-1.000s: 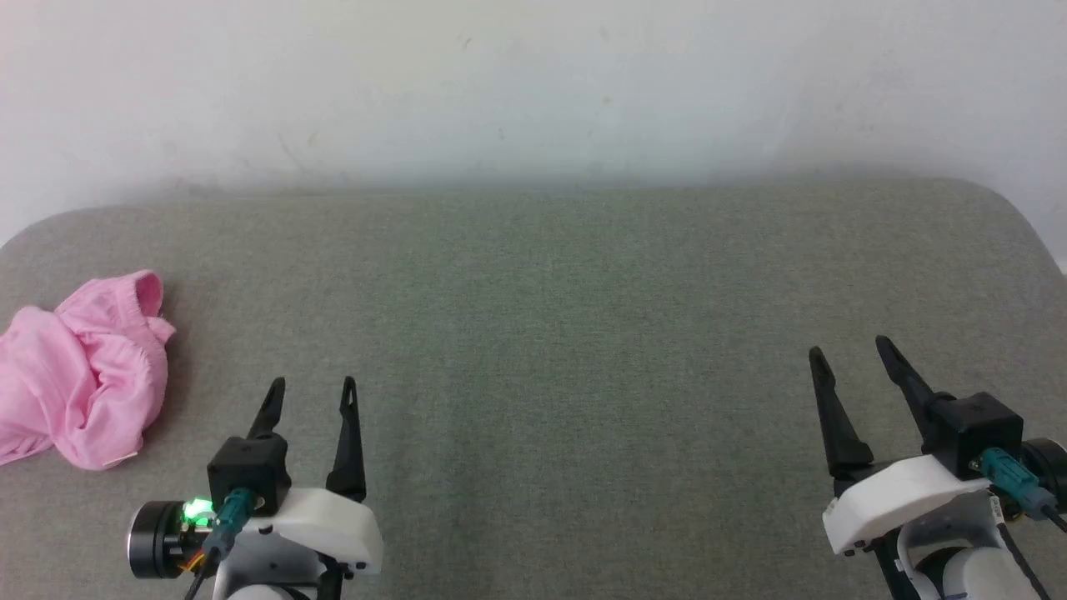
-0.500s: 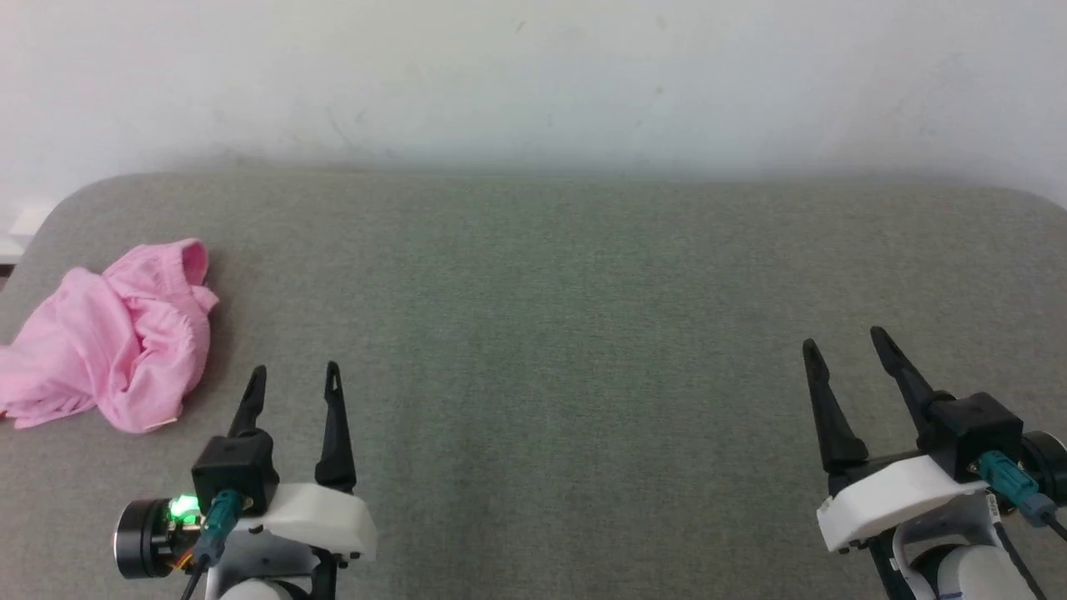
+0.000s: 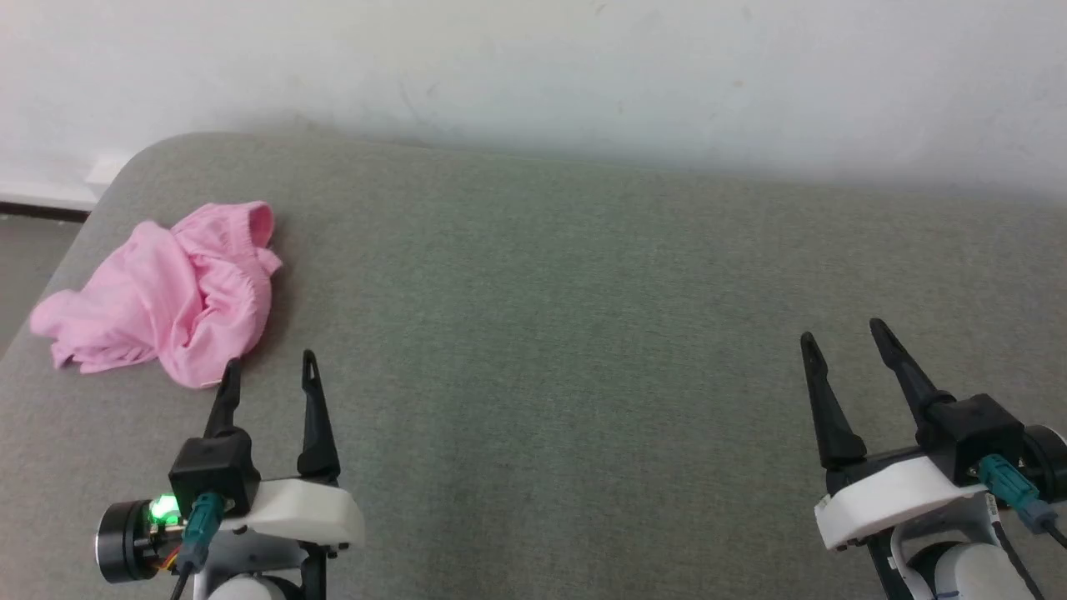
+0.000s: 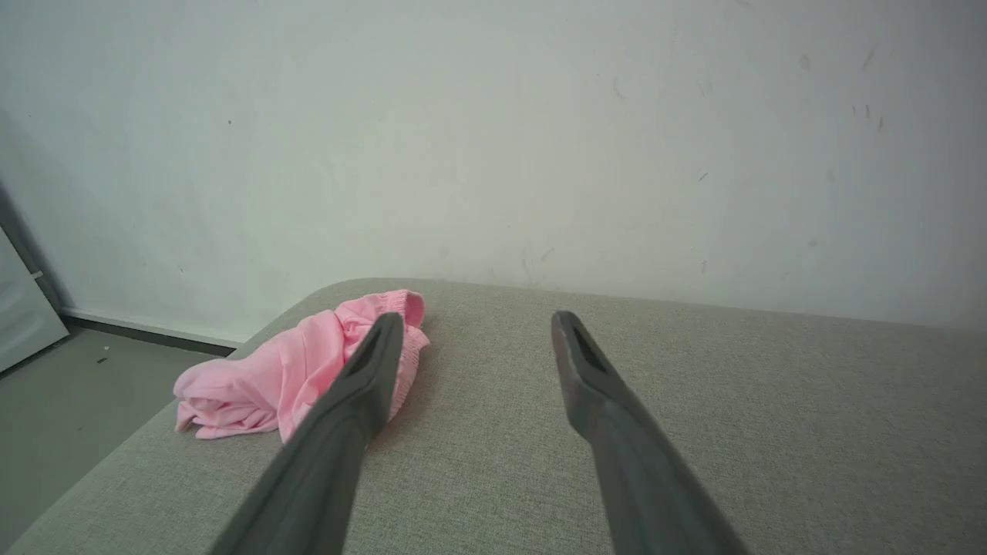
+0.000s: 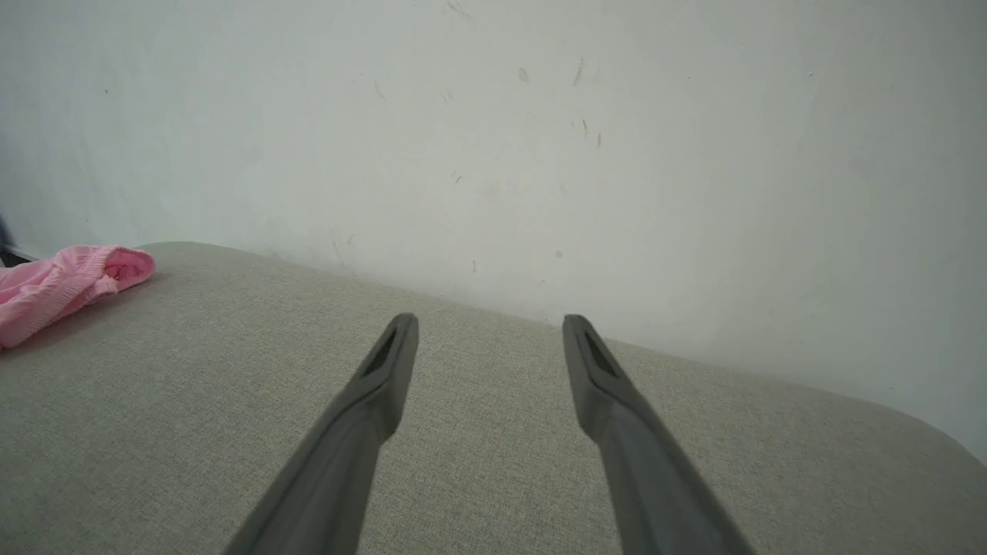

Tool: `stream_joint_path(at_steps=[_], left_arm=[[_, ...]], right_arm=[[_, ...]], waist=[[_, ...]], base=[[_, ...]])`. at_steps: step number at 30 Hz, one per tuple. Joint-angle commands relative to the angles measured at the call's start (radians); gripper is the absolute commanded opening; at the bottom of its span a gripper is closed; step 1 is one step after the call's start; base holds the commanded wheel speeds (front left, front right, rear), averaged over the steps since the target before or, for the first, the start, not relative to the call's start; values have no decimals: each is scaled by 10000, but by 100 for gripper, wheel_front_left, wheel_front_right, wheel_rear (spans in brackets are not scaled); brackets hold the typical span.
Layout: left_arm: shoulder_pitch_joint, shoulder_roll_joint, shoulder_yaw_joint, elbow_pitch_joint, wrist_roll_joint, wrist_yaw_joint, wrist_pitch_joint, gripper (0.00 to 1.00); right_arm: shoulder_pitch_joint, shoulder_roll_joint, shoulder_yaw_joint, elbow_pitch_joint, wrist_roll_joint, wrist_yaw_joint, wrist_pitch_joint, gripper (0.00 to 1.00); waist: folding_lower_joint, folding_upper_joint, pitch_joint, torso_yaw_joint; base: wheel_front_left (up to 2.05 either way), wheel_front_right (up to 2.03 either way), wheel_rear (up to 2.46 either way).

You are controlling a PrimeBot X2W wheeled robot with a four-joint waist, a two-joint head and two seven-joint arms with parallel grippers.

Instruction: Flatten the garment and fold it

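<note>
The garment (image 3: 171, 296) is a crumpled light pink heap with a gathered waistband, lying near the far left corner of the grey surface (image 3: 550, 317). In the left wrist view the garment (image 4: 262, 378) lies ahead and left, partly behind one finger. At the left edge of the right wrist view, part of the garment (image 5: 62, 289) shows. My left gripper (image 3: 268, 367) hovers open just this side of the heap, holding nothing. My right gripper (image 3: 840, 333) stands open and empty far to the right.
A pale wall (image 3: 533, 75) runs behind the grey surface. The surface's rounded left edge drops to a grey floor (image 4: 54, 401) with a dark baseboard (image 3: 42, 208). A wide stretch of grey fabric lies between the two grippers.
The head camera has turned left, bringing the garment further into view. My left gripper now sits closer to the garment's near edge. Both grippers have stayed open.
</note>
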Motion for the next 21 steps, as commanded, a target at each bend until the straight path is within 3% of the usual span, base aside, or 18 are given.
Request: stream_joint_path(at_steps=[1,14,21], left_arm=[[-243,-24,68,-77,-86,93,-89,100],[-362,-34,514,-191,-84,438,-361,100],[-1032,249,1234,-52,-260,320,-507,100]], right_arm=[[-145,20,11,-82,-78,-8,-115,100],[-236,24,156,-179,-277,-10,-386,100],[-364,-65,141,-340,-411,-11,-532,100]], waist=[[-1,0,89,206],[-1,0,368,906],[-1,0,761,1087]], base=[[0,0,0],[0,0,0],[0,0,0]])
